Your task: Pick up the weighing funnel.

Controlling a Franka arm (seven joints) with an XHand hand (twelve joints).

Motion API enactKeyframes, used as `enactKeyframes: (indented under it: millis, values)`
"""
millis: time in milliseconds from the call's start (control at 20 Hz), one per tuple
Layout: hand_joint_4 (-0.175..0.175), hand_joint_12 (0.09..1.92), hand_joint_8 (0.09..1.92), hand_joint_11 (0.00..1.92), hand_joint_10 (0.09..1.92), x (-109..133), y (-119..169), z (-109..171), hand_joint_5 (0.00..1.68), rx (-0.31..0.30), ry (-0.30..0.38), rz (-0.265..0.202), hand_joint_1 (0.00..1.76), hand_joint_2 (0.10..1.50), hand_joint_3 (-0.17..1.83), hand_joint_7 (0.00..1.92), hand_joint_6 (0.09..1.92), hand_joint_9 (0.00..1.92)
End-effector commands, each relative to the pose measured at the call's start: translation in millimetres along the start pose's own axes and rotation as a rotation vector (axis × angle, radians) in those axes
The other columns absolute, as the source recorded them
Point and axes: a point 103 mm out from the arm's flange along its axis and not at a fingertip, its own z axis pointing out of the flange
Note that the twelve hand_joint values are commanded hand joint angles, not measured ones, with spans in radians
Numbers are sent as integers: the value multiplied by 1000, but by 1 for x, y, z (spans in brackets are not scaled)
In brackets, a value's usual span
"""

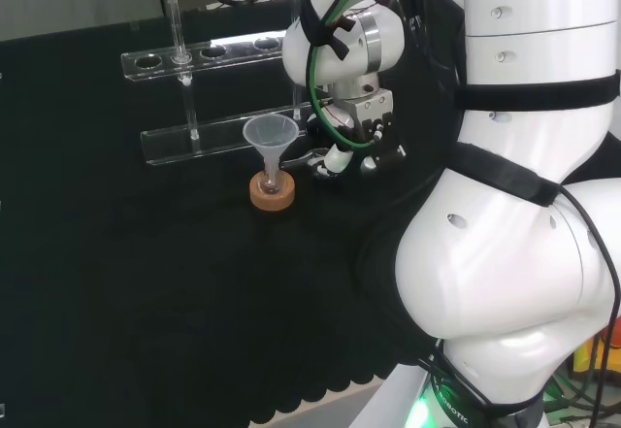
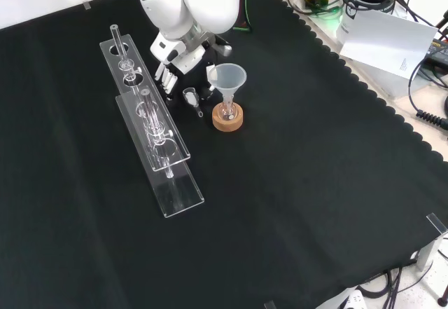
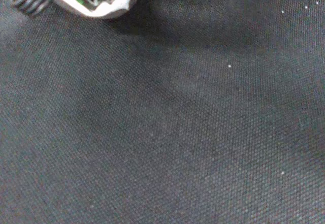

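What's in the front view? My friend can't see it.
The robot's hand reaches down with straight fingers beside a small clear weighing funnel lying on the black cloth. Right of it, a big funnel stands in a flask on a cork ring; clear tube racks lie to the left.

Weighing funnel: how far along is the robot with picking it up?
Done: the hand sits low beside the weighing funnel. In hand: nothing yet; its fingers look straight and the piece lies on the cloth. Left: grasp it and lift.
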Motion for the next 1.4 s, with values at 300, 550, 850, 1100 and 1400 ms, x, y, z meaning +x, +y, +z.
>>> enactKeyframes:
  millis: [300, 550, 850, 1100, 1400]
  values:
    - [-24, 1283, 793, 471, 576, 0, 1, 2, 554, 9, -4, 0, 921, 587, 702, 702, 768, 794]
    - [41, 1265, 753, 505, 538, 3, 2, 4, 767, 26, -36, 5, 964, 616, 693, 860, 832, 878]
    - [141, 1223, 761, 583, 490, 3, 0, 2, 947, 26, -51, 17, 1025, 849, 422, 964, 945, 974]
    - [174, 1177, 773, 657, 462, -3, -5, -7, 1015, 16, -66, 48, 1039, 1025, 130, 1015, 958, 1039]
    - [70, 1139, 882, 716, 463, -10, -20, -25, 1028, -9, -66, 75, 1206, 1036, 107, 1055, 974, 1081]
